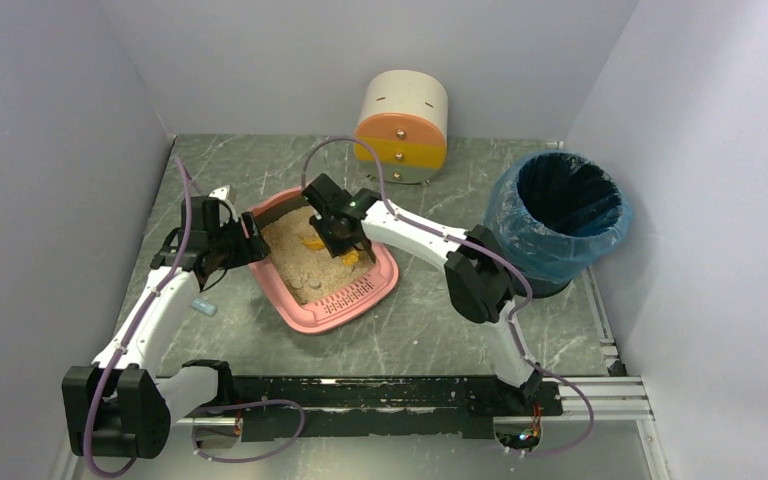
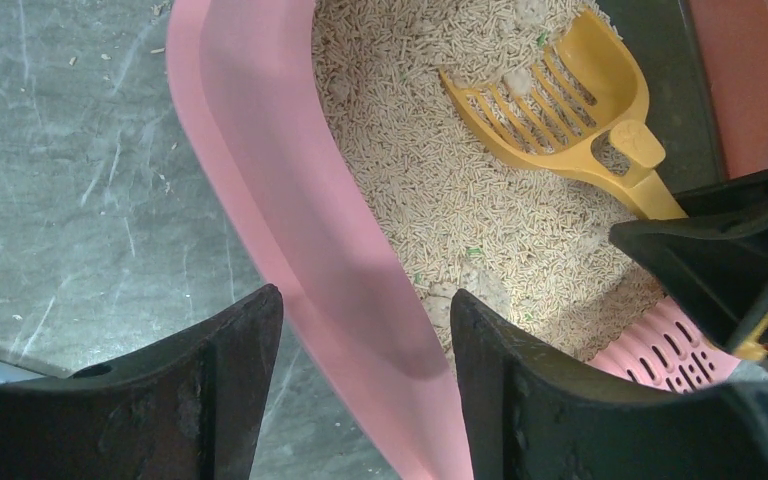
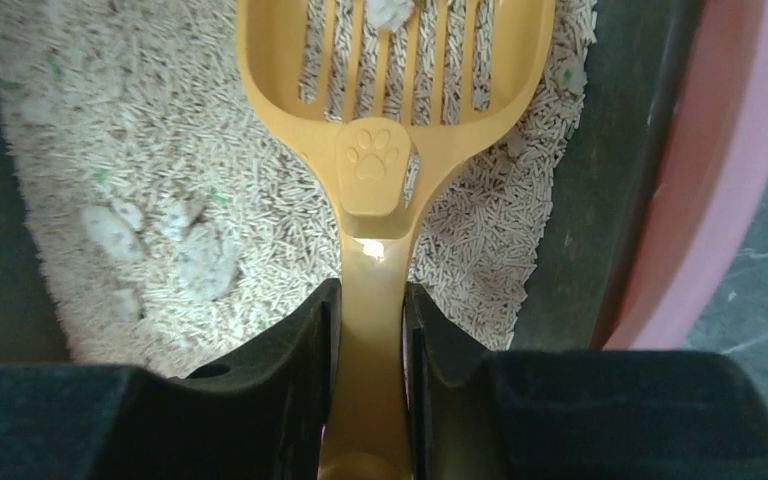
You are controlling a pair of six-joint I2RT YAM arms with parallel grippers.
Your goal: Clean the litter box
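Observation:
The pink litter box [image 1: 305,318] lies mid-table, filled with beige pellet litter. My left gripper [image 1: 250,245] is at its left rim. In the left wrist view the jaws [image 2: 368,295] straddle the pink wall [image 2: 260,150] and are part open. My right gripper [image 1: 345,240] is over the litter, shut on the handle of a yellow slotted scoop [image 3: 370,160]. The scoop's head rests on the litter with a pale clump [image 3: 388,10] on it. The scoop also shows in the left wrist view [image 2: 560,100]. More clumps [image 3: 110,232] lie in the litter left of the scoop.
A round bin with a blue liner [image 1: 558,215] stands at the right, open on top. A cream-and-orange round drawer unit [image 1: 402,125] stands at the back. A small pale object [image 1: 204,307] lies on the table by the left arm. Walls close in on three sides.

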